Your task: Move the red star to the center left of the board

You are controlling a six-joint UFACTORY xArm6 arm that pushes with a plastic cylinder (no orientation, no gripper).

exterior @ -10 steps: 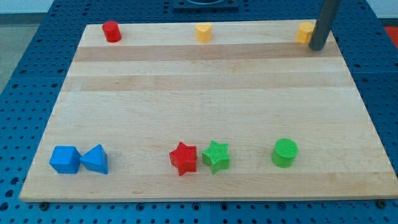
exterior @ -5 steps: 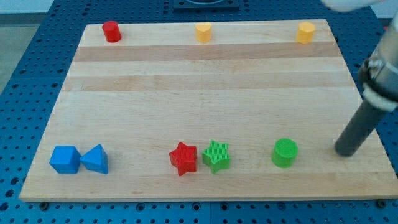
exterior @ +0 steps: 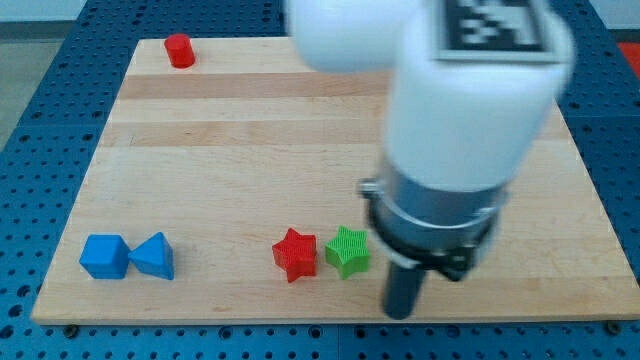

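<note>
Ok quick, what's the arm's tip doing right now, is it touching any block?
My tip: no hand, holding nothing; it sits at the view's bottom, right of the green star, apparently not touching it; the red star lies beyond that.

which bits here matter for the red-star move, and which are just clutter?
In play:
red star, low on the board
my tip, right of and below the green star

Lying about:
green star, right beside the red star
blue cube
blue wedge-like block
red cylinder

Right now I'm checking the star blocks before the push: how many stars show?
2: the red star and the green star side by side near the view's bottom, left of my tip. The arm may hide others.
</note>
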